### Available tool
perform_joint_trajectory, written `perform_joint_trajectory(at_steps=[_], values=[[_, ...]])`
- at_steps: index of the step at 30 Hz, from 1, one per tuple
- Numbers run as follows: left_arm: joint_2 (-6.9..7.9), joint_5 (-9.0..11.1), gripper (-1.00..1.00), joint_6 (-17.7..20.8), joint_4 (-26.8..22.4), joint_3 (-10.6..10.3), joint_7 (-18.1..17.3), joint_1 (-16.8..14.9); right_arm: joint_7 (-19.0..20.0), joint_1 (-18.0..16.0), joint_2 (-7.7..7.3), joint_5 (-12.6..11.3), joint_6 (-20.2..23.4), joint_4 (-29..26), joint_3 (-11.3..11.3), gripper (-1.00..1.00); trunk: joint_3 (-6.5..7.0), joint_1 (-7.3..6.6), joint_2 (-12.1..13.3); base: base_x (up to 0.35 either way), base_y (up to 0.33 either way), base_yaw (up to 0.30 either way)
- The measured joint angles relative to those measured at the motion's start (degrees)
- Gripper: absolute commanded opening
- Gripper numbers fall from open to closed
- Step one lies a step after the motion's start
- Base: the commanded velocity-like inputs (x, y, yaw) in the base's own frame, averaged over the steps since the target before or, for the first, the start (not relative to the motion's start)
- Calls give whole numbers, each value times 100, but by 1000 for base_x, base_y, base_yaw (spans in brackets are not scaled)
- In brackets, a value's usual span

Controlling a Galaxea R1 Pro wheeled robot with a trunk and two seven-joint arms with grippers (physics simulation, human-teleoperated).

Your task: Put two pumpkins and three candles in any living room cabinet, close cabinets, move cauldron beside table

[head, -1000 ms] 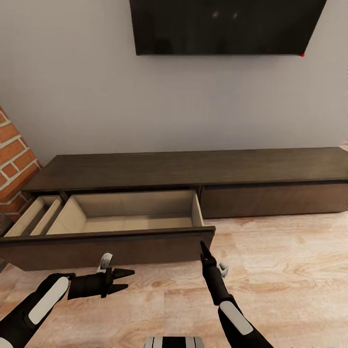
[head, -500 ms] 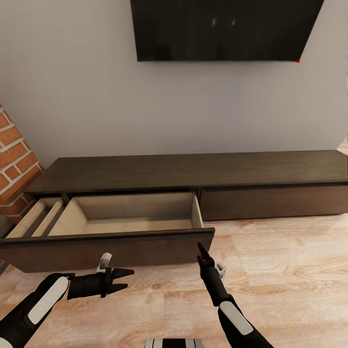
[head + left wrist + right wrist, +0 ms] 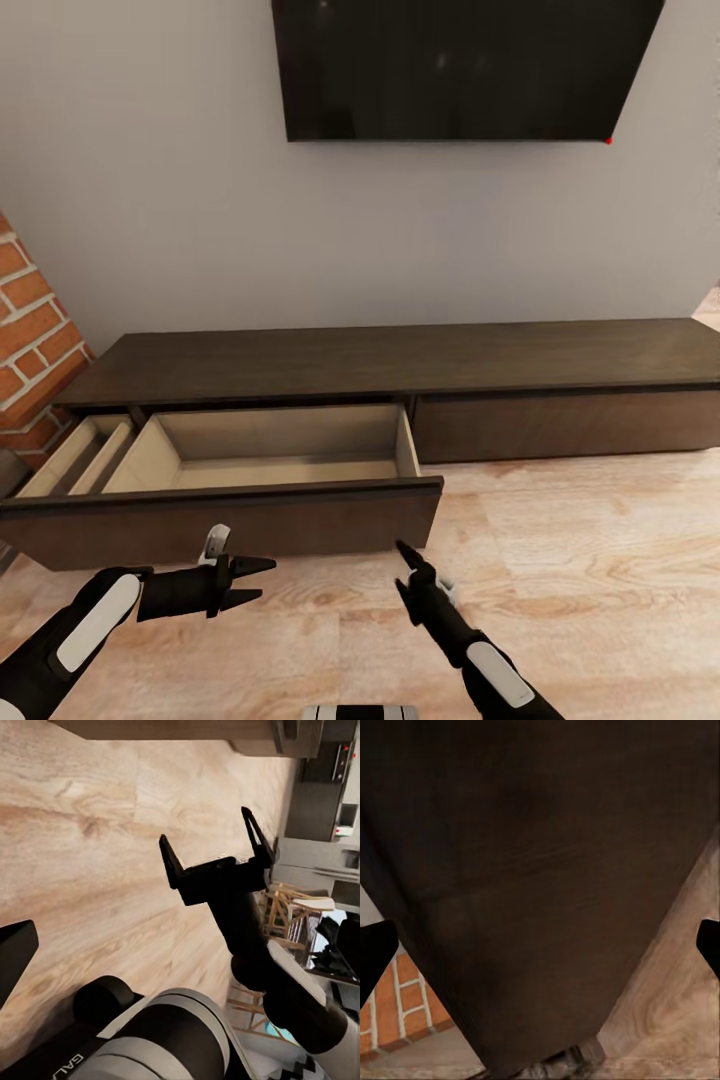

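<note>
Head view: the cabinet (image 3: 400,360) runs along the wall, its left drawer (image 3: 270,455) pulled out, pale inside bare. Left gripper (image 3: 262,580), at 7 o'clock, and right gripper (image 3: 401,550), at 6, both spread, holding nothing.

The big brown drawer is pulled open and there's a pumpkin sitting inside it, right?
Not quite. The drawer of the cabinet is pulled open, but the head view shows its pale inside empty: no pumpkin in it.
</note>
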Motion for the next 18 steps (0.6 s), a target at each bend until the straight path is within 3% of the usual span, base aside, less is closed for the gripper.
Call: perform_joint_trajectory(at_steps=[3, 5, 7, 11, 18], values=[[5, 0, 100, 0, 7, 5, 0, 0, -26, 9, -163, 16, 765, 332, -6, 100, 66, -8, 4, 0, 0, 0], [7, 0, 100, -1, 9, 6, 0, 0, -8, 9, -224, 29, 991, 464, -2, 100, 111, -13, 7, 0, 0, 0], [4, 0, 100, -3, 10, 6, 1, 0, 17, 7, -303, 45, 1104, 547, 9, 100, 155, -18, 9, 0, 0, 0], [1, -1, 100, -4, 77, 9, 7, 0, 60, 12, -547, 300, 1184, 638, 34, 100, 244, -28, 15, 0, 0, 0], [-8, -1, 100, -3, 196, 16, 9, 0, 101, 14, -611, 421, 1091, 1243, 30, 100, 379, -142, 216, 0, 0, 0]])
